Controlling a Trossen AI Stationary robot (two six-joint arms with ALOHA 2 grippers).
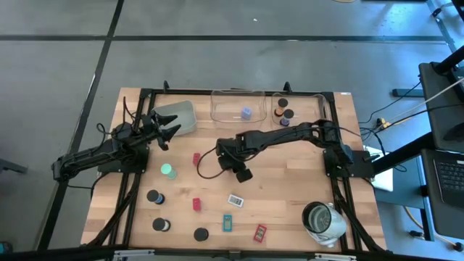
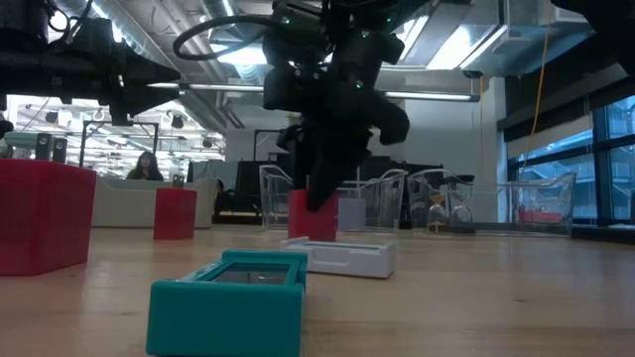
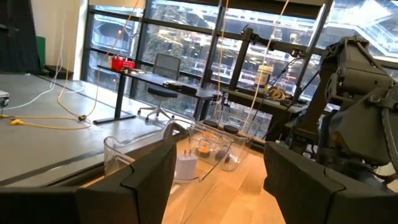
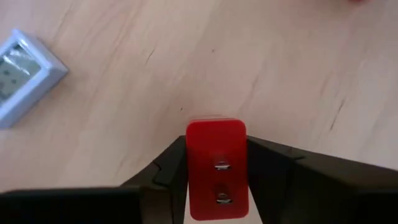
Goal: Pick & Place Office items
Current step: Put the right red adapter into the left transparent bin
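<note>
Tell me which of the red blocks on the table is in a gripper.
The red block clamped in the right gripper at mid-table. The other red blocks lie loose on the wood, untouched; the left gripper holds nothing.

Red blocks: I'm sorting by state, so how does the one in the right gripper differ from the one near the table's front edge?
The gripped red block sits between the shut right gripper fingers; the front red block lies free. The gripped one is mid-table; the other near the silvery round container. Both are red.

Even overhead light falls on the worktop (image 1: 290, 181), with soft, short shadows. In the low view the arm is a dark backlit silhouette against bright ceiling lamps, and the near teal piece (image 2: 230, 300) is blurred.
</note>
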